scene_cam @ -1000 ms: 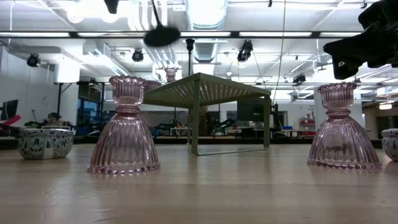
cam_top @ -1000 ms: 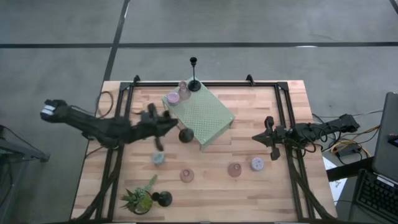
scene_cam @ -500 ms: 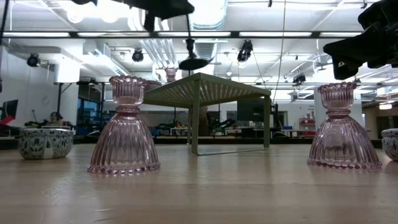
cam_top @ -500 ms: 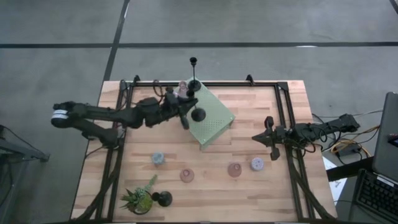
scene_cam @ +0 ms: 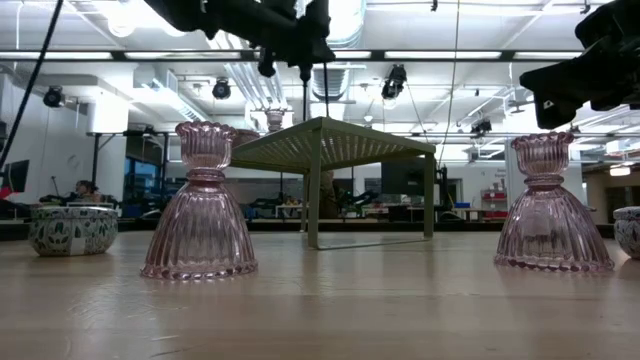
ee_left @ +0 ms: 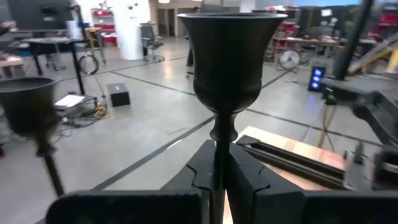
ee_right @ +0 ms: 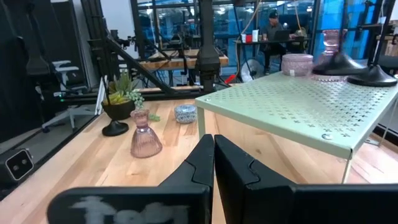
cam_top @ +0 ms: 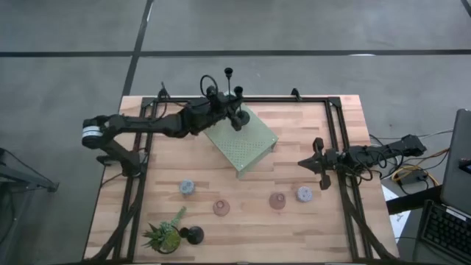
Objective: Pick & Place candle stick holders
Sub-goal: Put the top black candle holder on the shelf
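Observation:
My left gripper (cam_top: 223,112) reaches over the green perforated stand (cam_top: 246,141) and is shut on a black candle stick holder (ee_left: 227,56), whose round base (cam_top: 237,121) is at the stand's top. A second black holder (cam_top: 229,73) stands on the stand's far edge. Pink cups (ee_right: 298,62) sit on the stand. Pink holders (cam_top: 221,207) (cam_top: 277,200) and blue-grey cups (cam_top: 188,188) (cam_top: 304,193) stand on the table. My right gripper (cam_top: 303,163) waits shut at the table's right. My left gripper pinches the black holder's thin stem (ee_left: 217,155) below its cup between its two fingers. The fingers come roughly level from the table's left and lie across the stem. The holder stands upright. I cannot tell whether its base rests on the stand.
A spiky green potted plant (cam_top: 165,234) and another black holder (cam_top: 193,235) stand near the table's near left edge. Black frame rails (cam_top: 335,132) run along the table's sides. Bare wood lies between the stand and the right arm.
My left gripper has carried the black holder from the stand's near left side toward the far edge and over the stand's top. The holder has stayed upright and at about the same height.

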### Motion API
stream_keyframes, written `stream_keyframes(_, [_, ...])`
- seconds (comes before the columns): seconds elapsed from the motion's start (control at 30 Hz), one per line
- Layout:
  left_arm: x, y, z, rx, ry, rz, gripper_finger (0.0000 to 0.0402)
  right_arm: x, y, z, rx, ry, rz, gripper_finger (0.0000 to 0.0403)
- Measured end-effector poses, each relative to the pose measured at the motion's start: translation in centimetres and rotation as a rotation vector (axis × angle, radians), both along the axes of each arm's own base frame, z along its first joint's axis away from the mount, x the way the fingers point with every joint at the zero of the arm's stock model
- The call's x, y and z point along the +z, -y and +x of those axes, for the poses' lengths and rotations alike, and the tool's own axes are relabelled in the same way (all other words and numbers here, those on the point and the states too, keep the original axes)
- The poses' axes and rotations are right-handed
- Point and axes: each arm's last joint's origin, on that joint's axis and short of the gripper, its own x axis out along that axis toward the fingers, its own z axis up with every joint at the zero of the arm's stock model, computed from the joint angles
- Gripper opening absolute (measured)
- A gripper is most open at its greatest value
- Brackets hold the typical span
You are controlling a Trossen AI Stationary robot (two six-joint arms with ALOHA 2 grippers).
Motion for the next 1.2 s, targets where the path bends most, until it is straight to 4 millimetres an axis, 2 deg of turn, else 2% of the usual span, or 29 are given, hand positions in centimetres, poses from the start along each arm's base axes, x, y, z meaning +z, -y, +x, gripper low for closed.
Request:
stream_keyframes(0.13, [-0.9, -1.3, 0.3, 0.034, -0.013, -0.033, 0.0018, 0.0, 0.0, 0.0, 0.000, 0.000, -0.004, 0.0008])
stream_keyframes(0.33, [-1.4, -2.6, 0.4, 0.069, -0.011, -0.052, 0.0034, 0.0, 0.0, 0.0, -0.001, 0.000, -0.004, 0.0008])
stream_keyframes(0.53, [-1.8, -3.3, 0.4, 0.086, -0.020, -0.052, 0.0020, 0.0, 0.0, 0.0, -0.001, 0.000, -0.004, 0.0008])
stream_keyframes(0.77, [-2.1, -3.4, 0.6, 0.089, -0.018, -0.049, 0.0036, 0.0, 0.0, 0.0, -0.001, 0.000, -0.004, 0.0008])
stream_keyframes(1.03, [-2.1, -3.4, 0.8, 0.046, -0.030, -0.038, 0.0022, 0.0, 0.0, 0.0, -0.001, 0.000, -0.004, 0.0008])
stream_keyframes(1.2, [-2.1, -3.4, 0.8, 0.044, -0.021, -0.035, 0.0030, 0.0, 0.0, 0.0, -0.001, 0.000, -0.002, 0.0008])
